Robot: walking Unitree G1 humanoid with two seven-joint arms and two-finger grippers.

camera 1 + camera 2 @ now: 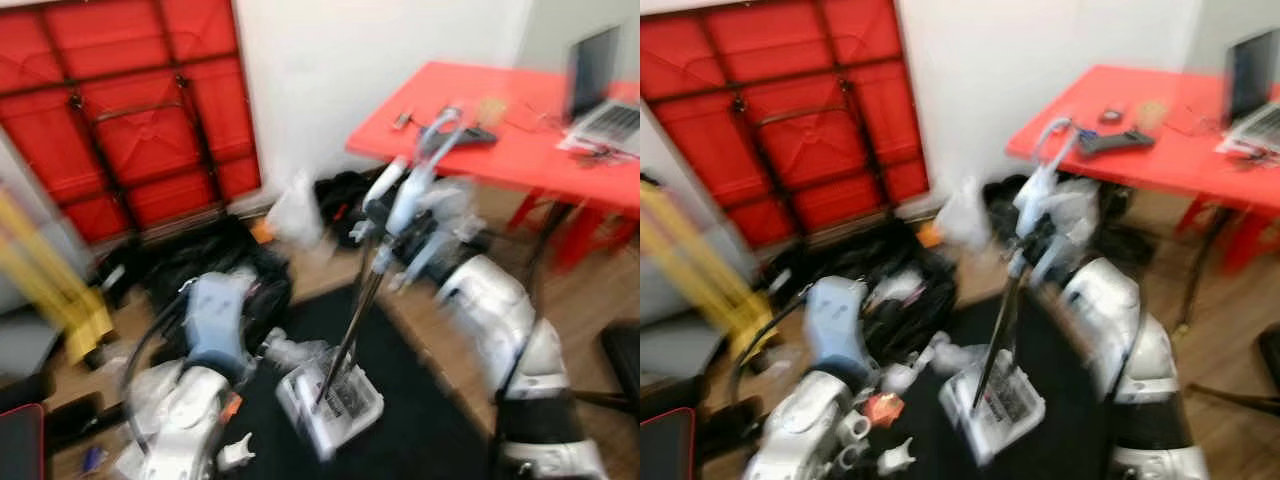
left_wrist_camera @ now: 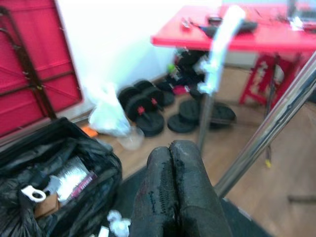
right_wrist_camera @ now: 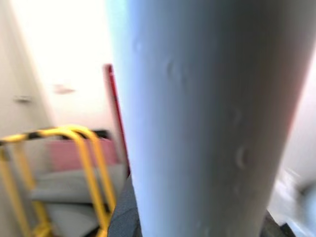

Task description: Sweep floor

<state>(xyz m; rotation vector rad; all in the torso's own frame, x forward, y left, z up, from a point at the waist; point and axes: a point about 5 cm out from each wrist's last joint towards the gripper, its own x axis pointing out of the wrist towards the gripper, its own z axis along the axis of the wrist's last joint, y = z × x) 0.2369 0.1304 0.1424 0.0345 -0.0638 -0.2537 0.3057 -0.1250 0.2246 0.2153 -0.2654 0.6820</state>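
**Sweeper mid-stroke on dark rug, head views blurred**

Sweeper [image 1: 335,400] standing on black rug [image 1: 420,400], white head flat on the pile just ahead, metal pole slanting up and slightly to the right. Right end effector [image 1: 395,215] up at the pale handle grip, apparently grasping it; finger position not resolvable through the blur, so cannot tell for certain. Right wrist view taken up by the pale handle, very close, consistent with a hold. High grip probably chosen to steer the pole with leverage.

Left end effector [image 2: 173,197] clenched on nothing, fingers pressed together, hanging beside the pole without touching it. Probably kept clear so one arm drives.

Open black bag [image 2: 54,182] just left of the rug edge, white scraps [image 1: 235,455] near it. Dumbbell plates [image 2: 148,106] by the far wall, red worktop [image 1: 520,130] far right. Open room mostly along the rug and the bare wood floor [image 1: 590,300] on the right; tight on the left.
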